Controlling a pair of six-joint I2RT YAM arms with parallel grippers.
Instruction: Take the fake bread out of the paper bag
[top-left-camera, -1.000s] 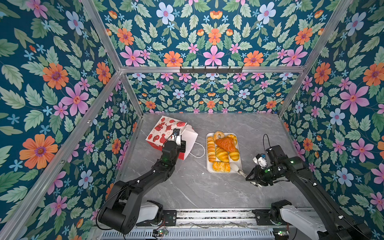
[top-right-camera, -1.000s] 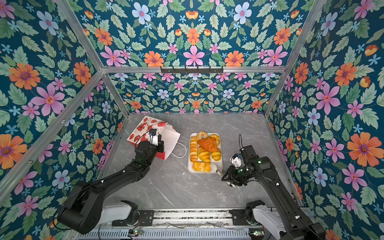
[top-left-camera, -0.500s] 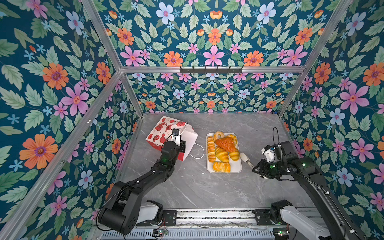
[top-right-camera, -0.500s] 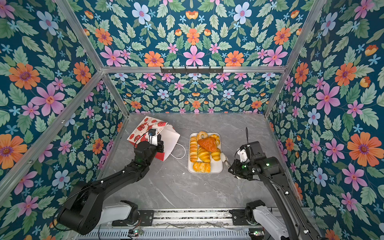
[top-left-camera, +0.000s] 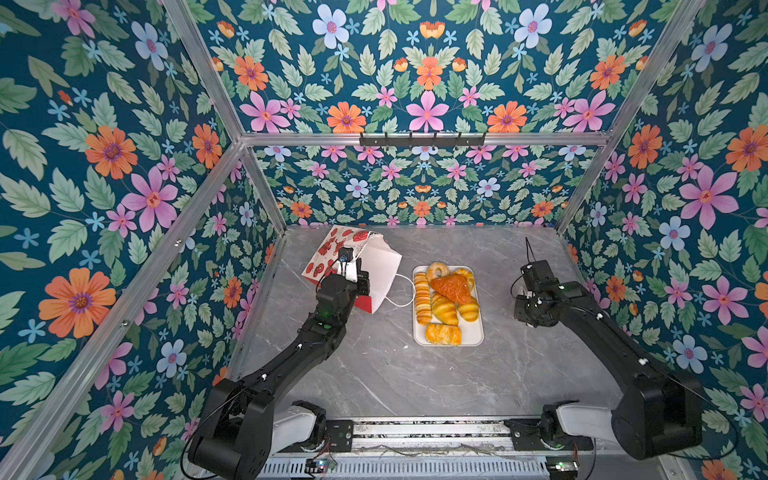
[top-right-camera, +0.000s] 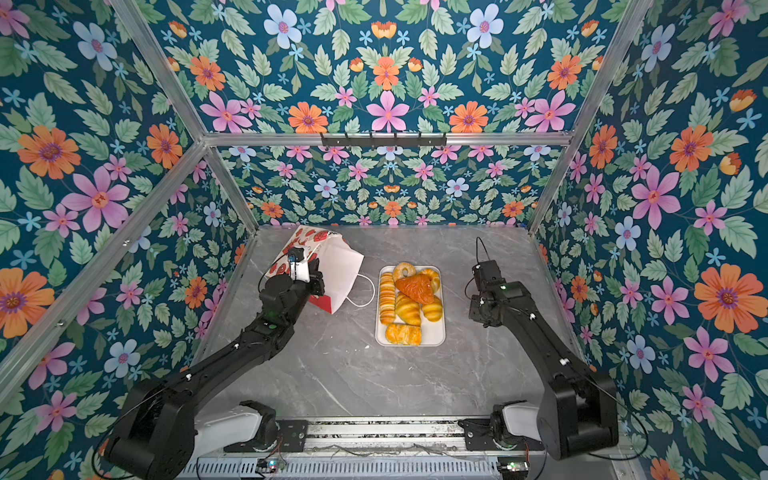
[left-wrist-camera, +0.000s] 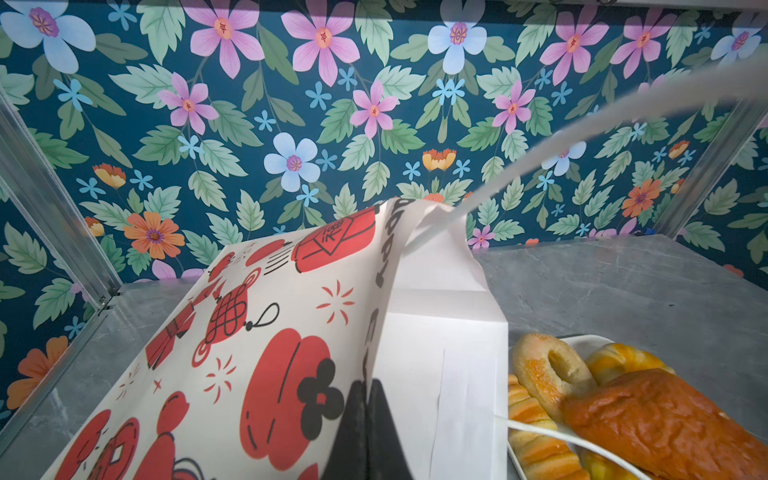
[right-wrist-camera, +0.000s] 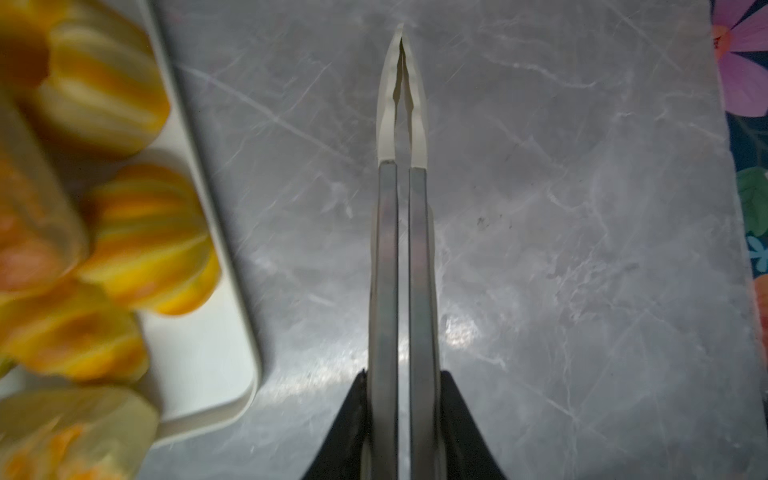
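Marble table | left jaws clamp paper bag; right jaws squeeze tongs closed

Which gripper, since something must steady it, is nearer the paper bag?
Left. The left gripper is shut on the paper bag; the right gripper, holding tongs, is beyond the tray.

paper bag: at my left gripper, on the surface
fake bread: on tray, left of my right gripper
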